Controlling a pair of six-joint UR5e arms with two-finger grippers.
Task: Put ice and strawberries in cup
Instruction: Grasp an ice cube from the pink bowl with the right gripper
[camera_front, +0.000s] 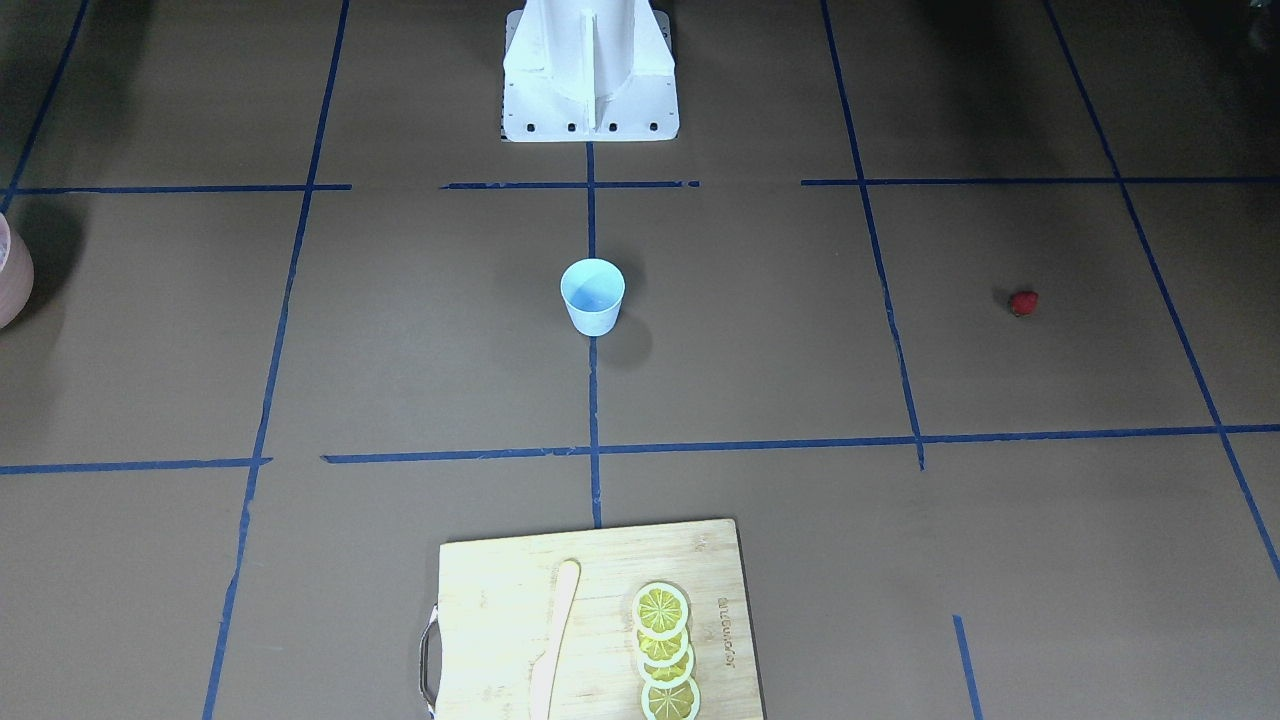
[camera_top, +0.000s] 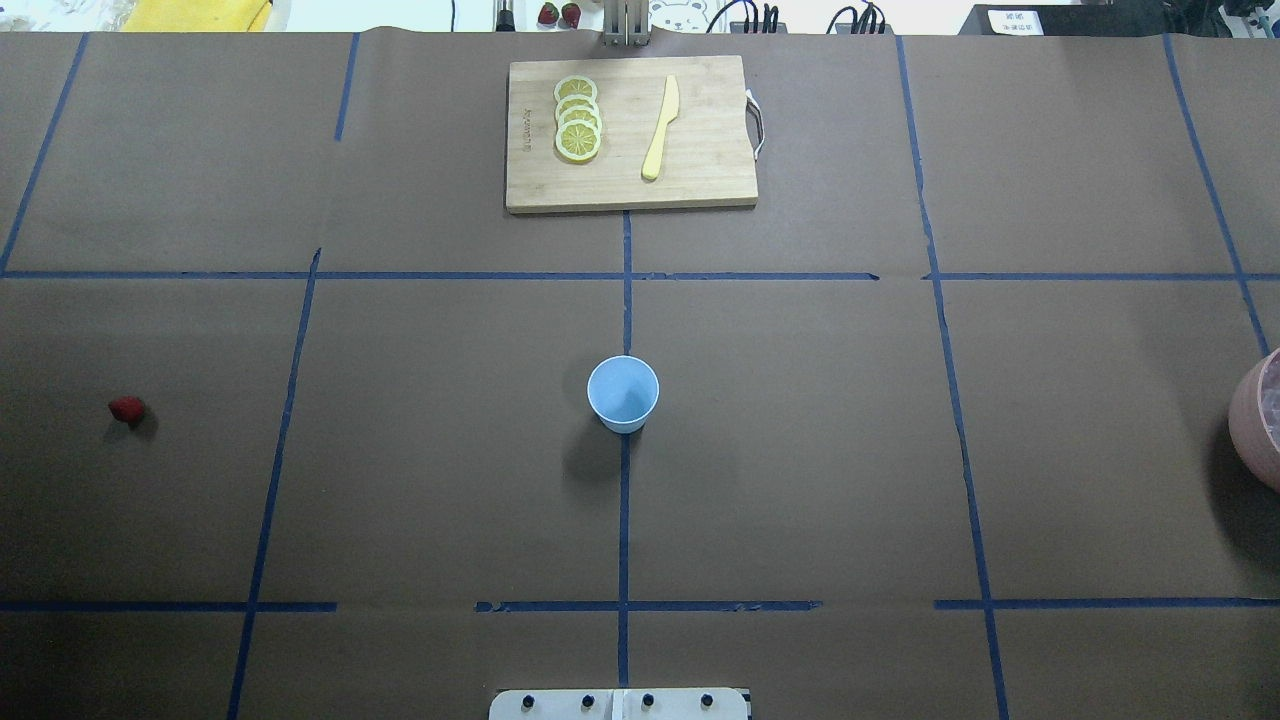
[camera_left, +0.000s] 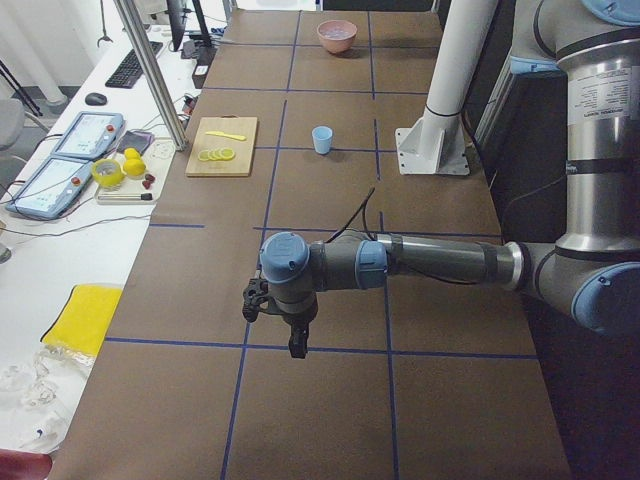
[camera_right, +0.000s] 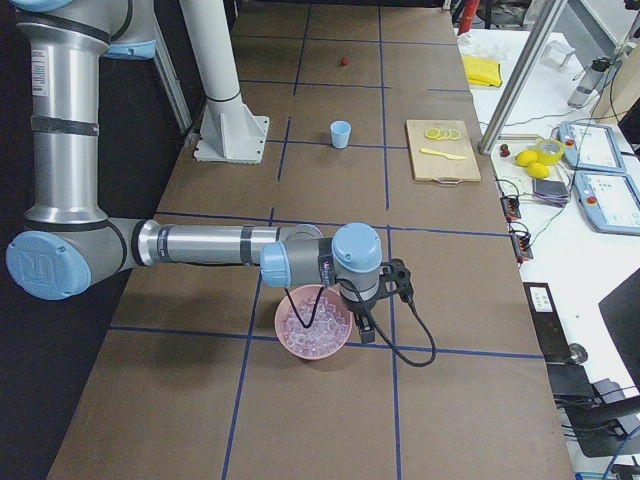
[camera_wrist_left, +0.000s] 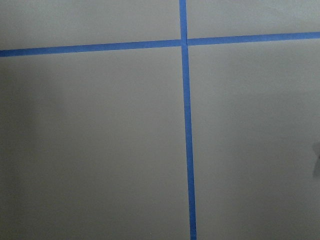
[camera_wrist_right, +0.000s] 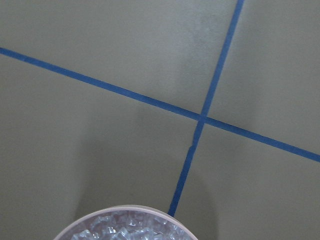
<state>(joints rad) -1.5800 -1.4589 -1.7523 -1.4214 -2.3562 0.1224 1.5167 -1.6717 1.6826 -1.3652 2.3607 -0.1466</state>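
Cup (camera_top: 622, 392) and fillings are spread over the table (camera_top: 800, 450), with nothing in the cup yet, judging by its bare pale bottom. The left arm (camera_left: 430, 260) reaches low over its end of the table, its gripper (camera_left: 293, 340) pointing down at plain paper. The right arm (camera_right: 200, 243) does the same at the other end, its gripper (camera_right: 362, 325) hanging just beside the bowl (camera_right: 300, 352), probably so it can start on the ice. I cannot tell how wide either gripper stands, but both hold nothing. The board (camera_top: 700, 170), with lemon slices (camera_top: 578, 118) and a knife (camera_top: 660, 128), lies at the far edge, out of the way. The cup stands upright at the centre, where either arm should reach it. The berry (camera_top: 126, 408) lies alone on the left, well apart from the cup. The ice (camera_wrist_right: 125, 227) is heaped in the bowl.
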